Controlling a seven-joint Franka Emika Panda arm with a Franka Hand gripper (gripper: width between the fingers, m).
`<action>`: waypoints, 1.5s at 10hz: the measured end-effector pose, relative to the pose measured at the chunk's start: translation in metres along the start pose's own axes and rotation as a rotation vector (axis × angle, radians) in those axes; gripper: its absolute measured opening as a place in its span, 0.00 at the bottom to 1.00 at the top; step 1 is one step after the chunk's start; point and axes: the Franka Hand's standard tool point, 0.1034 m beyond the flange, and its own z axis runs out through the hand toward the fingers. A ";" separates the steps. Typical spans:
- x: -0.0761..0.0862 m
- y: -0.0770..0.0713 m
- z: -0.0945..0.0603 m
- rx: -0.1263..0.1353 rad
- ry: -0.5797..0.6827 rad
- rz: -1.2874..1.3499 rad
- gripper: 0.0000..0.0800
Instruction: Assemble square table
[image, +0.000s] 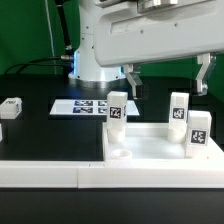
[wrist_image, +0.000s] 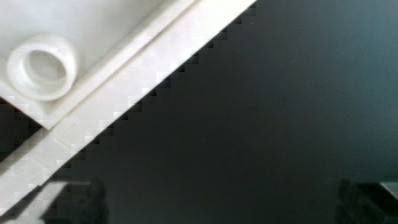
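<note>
Fingers of the gripper (image: 166, 78) hang spread wide, holding nothing, above the black table (image: 50, 130). Near the front lies the square table (image: 150, 152), flat, sockets up (one edge faces the camera). Three legs (image: 116, 108) stand upright on it; another sits far left.

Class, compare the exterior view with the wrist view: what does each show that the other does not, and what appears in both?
Only the exterior view shows the robot arm, the marker board and the tagged legs. Only the wrist view shows a round socket from directly above. Both show the open gripper's fingers, the white square table and the black table surface.
</note>
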 end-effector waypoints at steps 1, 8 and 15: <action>0.000 0.000 0.000 0.000 0.000 0.000 0.81; 0.011 0.097 -0.036 -0.007 0.033 -0.389 0.81; 0.002 0.131 -0.027 -0.033 0.068 -0.526 0.81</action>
